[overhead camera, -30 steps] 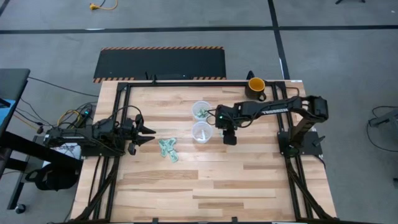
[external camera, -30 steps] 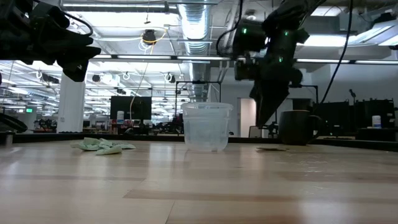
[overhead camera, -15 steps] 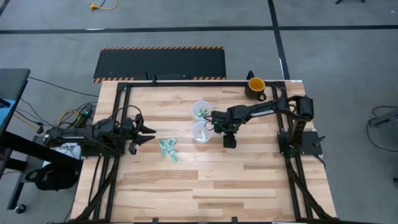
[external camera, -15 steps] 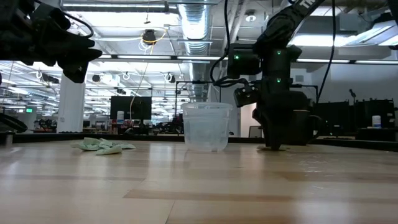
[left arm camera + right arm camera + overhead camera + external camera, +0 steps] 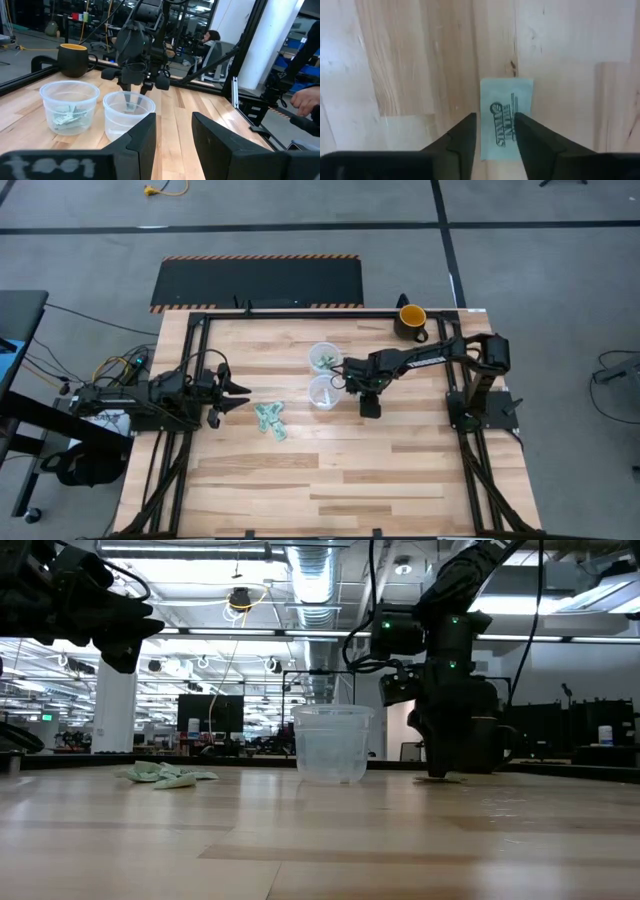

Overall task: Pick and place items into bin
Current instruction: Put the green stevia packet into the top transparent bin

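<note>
A: Where's the right gripper (image 5: 494, 131)?

B: Down at the counter (image 5: 400, 470), just beside the nearer of two clear cups (image 5: 324, 392), on the side away from the left arm. Its wrist view looks straight down on a flat green-and-white packet (image 5: 506, 118) lying on the wood.

A: And its jaws?

B: Narrowly parted, one finger on each side of the packet's near end. I can't tell whether they touch it; the packet lies flat on the boards.

A: The other packets?

B: A small heap (image 5: 271, 421) lies on the counter between the left gripper (image 5: 240, 392) and the cups. More sit inside the far cup (image 5: 323, 358); the left wrist view shows them on its bottom. The near cup looks bare there, apart from the right fingers seen through its wall.

A: The left arm?

B: It hangs above the counter's left edge, gripper pointing toward the cups, jaws apart with nothing between them.

A: Anything else?

B: A dark mug (image 5: 411, 319) with a yellow inside at the far right corner, and a person (image 5: 212, 39) seated in the room beyond
</note>
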